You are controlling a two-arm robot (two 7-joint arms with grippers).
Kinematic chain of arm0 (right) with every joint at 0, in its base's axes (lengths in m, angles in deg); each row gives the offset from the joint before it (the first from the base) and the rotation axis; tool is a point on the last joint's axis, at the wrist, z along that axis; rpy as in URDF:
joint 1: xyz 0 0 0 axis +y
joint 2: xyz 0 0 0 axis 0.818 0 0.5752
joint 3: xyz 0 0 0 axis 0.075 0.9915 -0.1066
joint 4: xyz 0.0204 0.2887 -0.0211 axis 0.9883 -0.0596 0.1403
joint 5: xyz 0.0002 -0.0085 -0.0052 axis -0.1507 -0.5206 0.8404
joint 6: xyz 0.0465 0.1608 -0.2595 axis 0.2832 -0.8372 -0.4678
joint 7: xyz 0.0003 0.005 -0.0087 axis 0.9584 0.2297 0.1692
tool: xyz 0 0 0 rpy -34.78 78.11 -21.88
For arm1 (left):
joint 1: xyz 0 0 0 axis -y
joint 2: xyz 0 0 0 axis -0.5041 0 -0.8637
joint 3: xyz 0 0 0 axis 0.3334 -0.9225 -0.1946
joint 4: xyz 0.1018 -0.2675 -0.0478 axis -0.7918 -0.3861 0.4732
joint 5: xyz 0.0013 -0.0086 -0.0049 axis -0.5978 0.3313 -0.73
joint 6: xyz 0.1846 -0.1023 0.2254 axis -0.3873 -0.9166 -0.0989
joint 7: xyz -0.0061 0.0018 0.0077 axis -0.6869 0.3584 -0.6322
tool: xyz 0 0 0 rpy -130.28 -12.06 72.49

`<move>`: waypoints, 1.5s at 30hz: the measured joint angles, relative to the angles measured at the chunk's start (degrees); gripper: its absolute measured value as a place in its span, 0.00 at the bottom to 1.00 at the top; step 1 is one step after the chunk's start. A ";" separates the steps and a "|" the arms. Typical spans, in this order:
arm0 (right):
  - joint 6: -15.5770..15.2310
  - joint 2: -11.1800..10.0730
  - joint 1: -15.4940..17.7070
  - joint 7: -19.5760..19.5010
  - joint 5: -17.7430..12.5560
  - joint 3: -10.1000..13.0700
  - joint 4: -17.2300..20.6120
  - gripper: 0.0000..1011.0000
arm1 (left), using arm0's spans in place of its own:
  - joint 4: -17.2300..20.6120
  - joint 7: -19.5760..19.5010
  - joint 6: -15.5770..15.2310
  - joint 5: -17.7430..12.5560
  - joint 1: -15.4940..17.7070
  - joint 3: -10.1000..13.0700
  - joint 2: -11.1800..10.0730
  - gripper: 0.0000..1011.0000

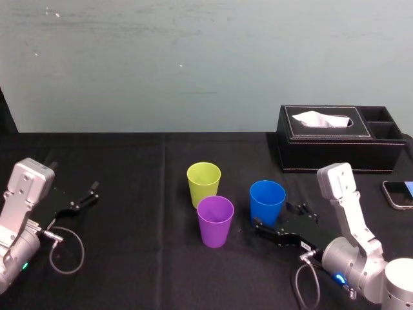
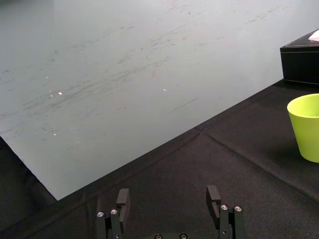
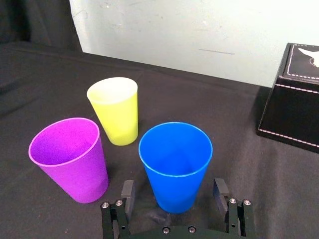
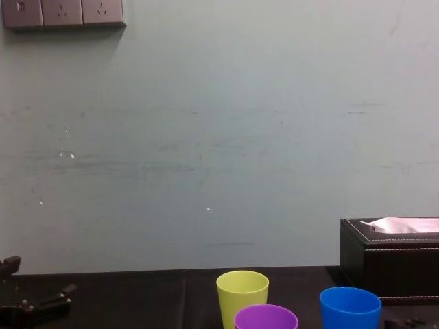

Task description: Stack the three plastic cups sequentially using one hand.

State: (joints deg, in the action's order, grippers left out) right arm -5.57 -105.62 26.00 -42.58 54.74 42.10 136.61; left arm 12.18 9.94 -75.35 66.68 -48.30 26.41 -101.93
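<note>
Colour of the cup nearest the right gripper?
The blue cup, at the open right gripper; clearest in right wrist view.

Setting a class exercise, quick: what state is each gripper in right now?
Left gripper: open, empty, idle.
Right gripper: open, fingers either side of the blue cup, not gripping it.

Smooth, faintly glossy plastic cups (image 1: 267,201) sit on matt black cloth (image 1: 129,181) (tissue box (image 1: 335,155) looks stitched leather).

Silver-grey arms (image 1: 345,200), black jaws, looped cables (image 1: 64,248)
</note>
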 joint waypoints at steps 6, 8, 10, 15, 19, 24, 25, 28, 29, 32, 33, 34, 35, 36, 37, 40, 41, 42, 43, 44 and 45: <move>0.18 1.13 -1.05 0.10 1.80 -0.18 -1.21 0.99 | 0.00 0.00 0.00 0.00 0.00 0.00 0.00 0.99; 0.15 1.39 -1.30 0.11 2.14 -0.21 -1.51 0.99 | 0.00 0.00 0.00 0.00 0.00 0.00 0.00 0.99; 0.13 1.99 -1.81 0.11 2.92 -0.24 -2.16 0.99 | 0.00 0.00 0.00 0.00 0.00 0.00 0.00 0.99; 0.04 2.89 -2.40 0.09 3.82 -0.16 -3.02 0.99 | 0.00 0.00 0.00 0.00 0.00 0.00 0.00 0.99; -0.12 3.64 -2.84 0.06 4.48 0.12 -3.88 0.99 | 0.00 0.00 0.00 0.00 0.00 0.00 0.00 0.99; -0.14 4.61 -3.31 0.05 5.17 0.63 -4.95 0.99 | 0.00 0.00 0.00 0.00 0.00 0.00 0.00 0.99; -0.12 4.73 -3.38 0.05 5.28 0.69 -5.10 0.99 | 0.00 0.00 0.00 0.00 0.00 0.00 0.00 0.99; 0.06 5.21 -3.71 0.28 5.61 0.94 -5.77 0.99 | 0.00 0.00 0.00 0.00 0.00 0.00 0.00 0.99; 0.12 5.32 -3.79 0.35 5.69 0.98 -5.92 0.99 | 0.00 0.00 0.00 0.00 0.00 0.00 0.00 0.99; 0.49 6.03 -4.35 0.49 6.27 1.32 -6.68 0.99 | 0.00 0.00 0.00 0.00 0.00 0.00 0.00 0.99; 0.53 6.12 -4.44 0.50 6.36 1.37 -6.78 0.99 | 0.00 0.00 0.00 0.00 0.00 0.00 0.00 0.99; 0.57 6.27 -4.55 0.53 6.43 1.45 -6.95 0.99 | 0.00 0.00 0.00 0.00 0.00 0.00 0.00 0.99; 0.74 6.61 -4.77 0.76 6.47 1.63 -7.34 0.99 | 0.00 0.00 0.00 0.00 0.00 0.00 0.00 0.99; 0.85 6.76 -4.87 0.96 6.47 1.70 -7.56 0.99 | 0.00 0.00 0.00 0.00 0.00 0.00 0.00 0.99; 0.96 6.91 -4.97 1.10 6.46 1.79 -7.78 0.99 | 0.00 0.00 0.00 0.00 0.00 0.00 0.00 0.99; 0.99 6.88 -5.00 1.18 6.44 1.79 -7.80 0.99 | 0.00 0.00 0.00 0.00 0.00 0.00 0.00 0.99; 0.99 6.86 -4.98 1.18 6.44 1.78 -7.77 0.99 | 0.00 0.00 0.00 0.00 0.00 0.00 0.00 0.99; 0.99 6.81 -4.93 1.17 6.43 1.75 -7.71 0.99 | 0.00 0.00 0.00 0.00 0.00 0.00 0.00 0.99; 0.98 6.80 -4.92 1.16 6.42 1.74 -7.68 0.99 | 0.00 0.00 0.00 0.00 0.00 0.00 0.00 0.99; 0.98 6.78 -4.90 1.14 6.42 1.72 -7.64 0.99 | 0.00 0.00 0.00 0.00 0.00 0.00 0.00 0.99; 0.96 6.74 -4.87 1.12 6.41 1.69 -7.59 0.99 | 0.00 0.00 0.00 0.00 0.00 0.00 0.00 0.99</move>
State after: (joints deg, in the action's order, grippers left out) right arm -4.61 -98.87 21.13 -41.46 61.16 43.79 129.02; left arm 12.18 9.94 -75.35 66.68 -48.30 26.41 -101.94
